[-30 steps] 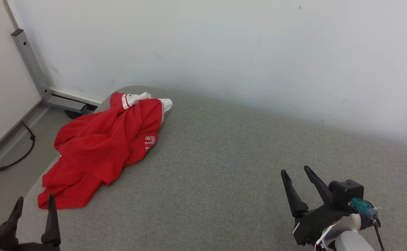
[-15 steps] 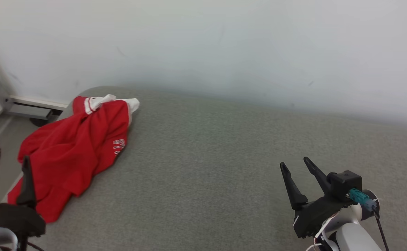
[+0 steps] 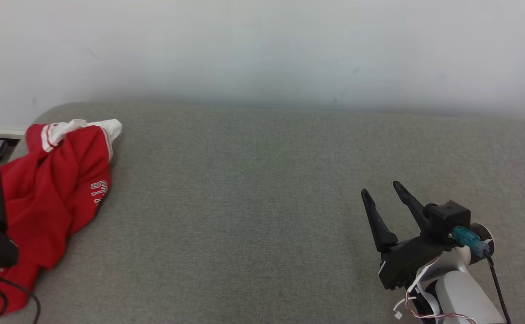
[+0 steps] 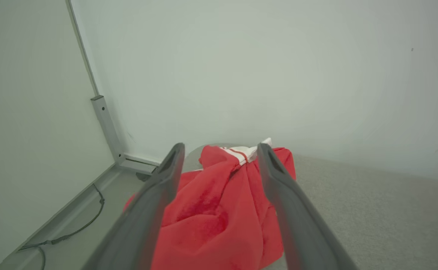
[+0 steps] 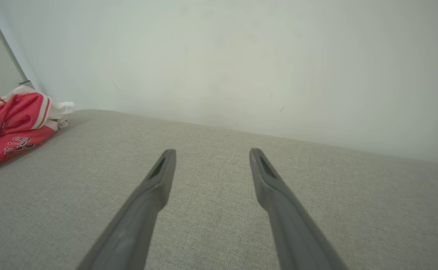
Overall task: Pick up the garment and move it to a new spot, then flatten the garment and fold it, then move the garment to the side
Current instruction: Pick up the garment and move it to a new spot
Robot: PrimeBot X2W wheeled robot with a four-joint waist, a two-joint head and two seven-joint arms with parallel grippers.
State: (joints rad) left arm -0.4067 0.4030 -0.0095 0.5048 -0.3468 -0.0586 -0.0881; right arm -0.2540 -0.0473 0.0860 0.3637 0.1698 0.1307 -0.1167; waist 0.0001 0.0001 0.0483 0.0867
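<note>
Grey cloth-covered table against a white wall. Red garment with white striped trim and white lettering lies crumpled at the table's left end, reaching up to the far left corner. Left gripper sits over the garment's near part, fingers spread wide, nothing pinched; can't tell if it touches the cloth. Right gripper is toward the near right, well apart from the garment, fingers spread, empty. Metal post and dark cable are beyond the left edge.
</note>
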